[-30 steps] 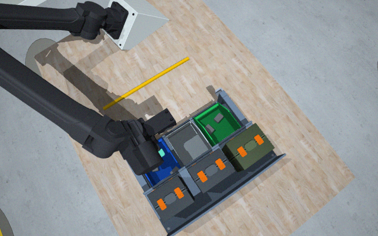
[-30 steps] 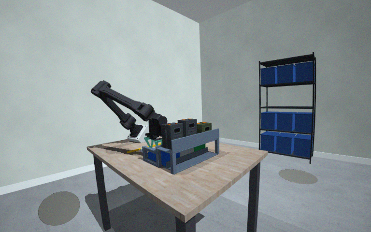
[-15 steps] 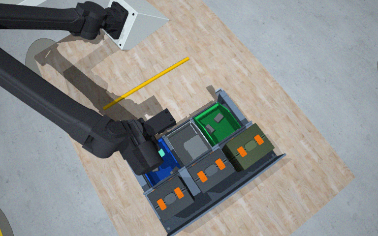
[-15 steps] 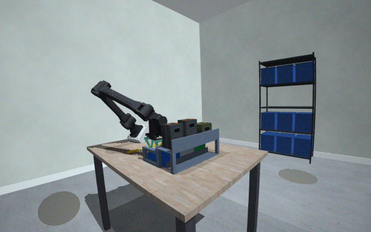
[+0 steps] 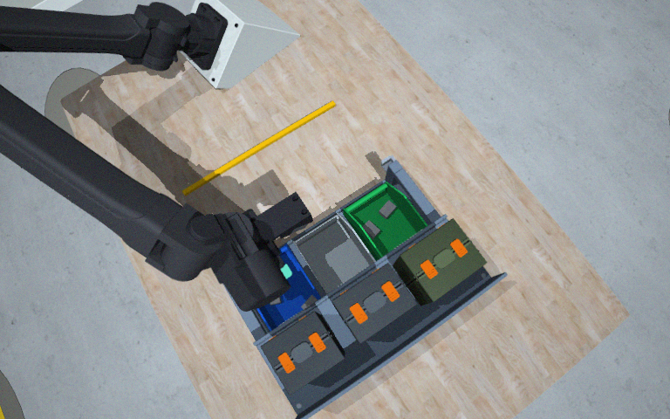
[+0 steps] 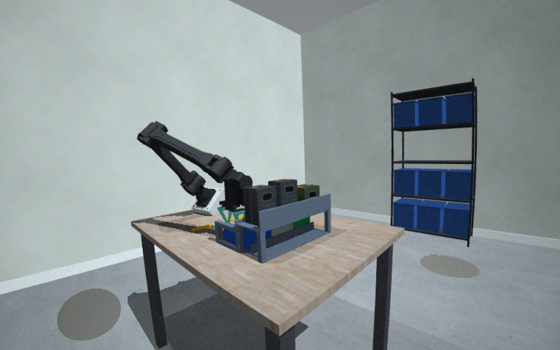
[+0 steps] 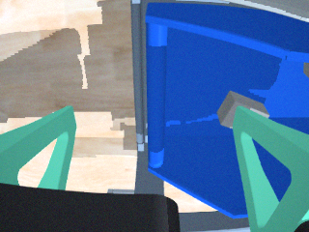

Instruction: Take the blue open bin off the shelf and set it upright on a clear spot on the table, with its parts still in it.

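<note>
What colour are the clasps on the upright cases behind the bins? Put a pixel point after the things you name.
Orange (image 5: 358, 313), clearest in the top view.

You can record no discernible change between the earlier top and exterior views and the present ones. Any shift of the arm across this interval is too small for you to establish. For the wrist view, you have no earlier picture against which to certify a change.
</note>
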